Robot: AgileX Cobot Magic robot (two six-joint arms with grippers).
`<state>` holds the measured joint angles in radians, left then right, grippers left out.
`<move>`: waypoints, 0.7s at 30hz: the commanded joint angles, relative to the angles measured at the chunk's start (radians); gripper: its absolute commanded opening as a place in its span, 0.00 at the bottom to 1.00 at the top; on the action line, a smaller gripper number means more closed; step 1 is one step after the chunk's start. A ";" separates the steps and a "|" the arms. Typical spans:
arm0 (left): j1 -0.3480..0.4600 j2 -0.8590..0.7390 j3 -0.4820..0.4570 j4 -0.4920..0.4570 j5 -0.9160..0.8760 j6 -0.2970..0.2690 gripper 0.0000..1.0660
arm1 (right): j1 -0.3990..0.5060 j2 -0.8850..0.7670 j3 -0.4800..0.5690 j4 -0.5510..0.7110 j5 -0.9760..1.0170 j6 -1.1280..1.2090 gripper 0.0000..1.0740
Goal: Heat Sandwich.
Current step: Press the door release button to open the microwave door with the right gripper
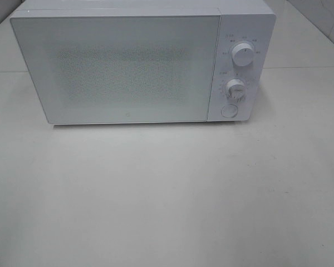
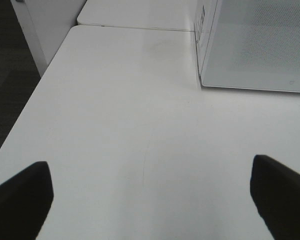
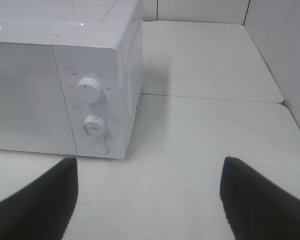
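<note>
A white microwave (image 1: 133, 61) stands at the back of the white table (image 1: 167, 194) with its door shut. Its corner shows in the left wrist view (image 2: 255, 45), and its control panel in the right wrist view (image 3: 92, 100). No sandwich shows in any view. My left gripper (image 2: 150, 200) is open over bare table to the left of the microwave, nothing between its dark fingers (image 2: 20, 200). Open too, my right gripper (image 3: 150, 195) hangs in front of the microwave's right end, empty, with its fingers (image 3: 35, 200) wide apart. Neither arm appears in the exterior high view.
The panel carries two round knobs (image 1: 242, 54) (image 1: 235, 88) and a round button (image 1: 229, 110). The table's left edge (image 2: 20, 130) drops to a dark floor. A grey wall (image 3: 285, 45) rises at the right, and a seam (image 3: 210, 97) joins a second table behind.
</note>
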<state>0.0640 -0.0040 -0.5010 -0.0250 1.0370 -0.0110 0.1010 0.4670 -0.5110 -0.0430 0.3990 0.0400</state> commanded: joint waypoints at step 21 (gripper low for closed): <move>0.000 -0.023 0.005 -0.007 -0.003 0.001 0.93 | -0.009 0.491 0.001 0.001 -0.480 0.024 0.71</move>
<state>0.0640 -0.0040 -0.5010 -0.0250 1.0370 -0.0110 0.1010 0.9350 -0.5110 -0.0430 -0.0310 0.0530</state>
